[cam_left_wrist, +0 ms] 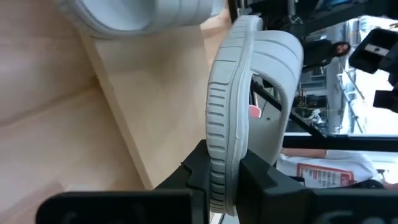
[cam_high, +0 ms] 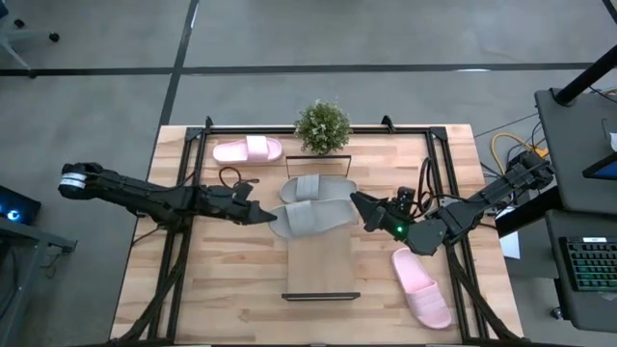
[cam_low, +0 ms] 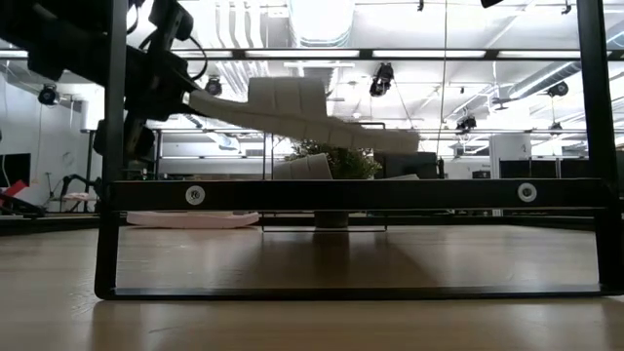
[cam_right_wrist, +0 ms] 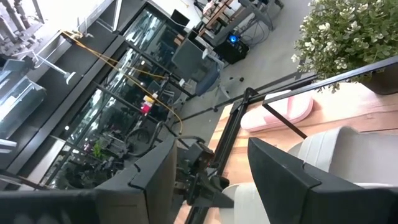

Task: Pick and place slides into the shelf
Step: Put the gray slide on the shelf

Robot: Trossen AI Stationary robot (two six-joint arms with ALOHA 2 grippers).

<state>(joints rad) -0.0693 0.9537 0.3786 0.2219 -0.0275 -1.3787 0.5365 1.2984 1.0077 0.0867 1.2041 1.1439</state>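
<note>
My left gripper (cam_high: 265,214) is shut on a grey slide (cam_high: 313,218), held in the air above the light-wood shelf (cam_high: 321,265). In the low view this slide (cam_low: 302,112) slants down away from the gripper. A second grey slide (cam_high: 318,188) lies sole down on the shelf's far part. One pink slide (cam_high: 248,149) lies at the table's far left, the other (cam_high: 421,287) at the near right. My right gripper (cam_high: 361,204) is open, with nothing between its fingers, just beyond the held slide's free end. My left gripper pinches the grey slide's sole by its end rim (cam_left_wrist: 219,177) between the two fingers (cam_left_wrist: 264,180). The fingers come about level from the table's left and lie along the slide. The slide is lifted clear of the shelf, its free end lower than the held end.
A potted plant (cam_high: 322,126) stands at the shelf's far end. Black rails (cam_high: 183,241) run along the tabletop's left and right sides, and a black frame bar (cam_low: 351,194) crosses the low view. Bare wood lies on the shelf's near half.
</note>
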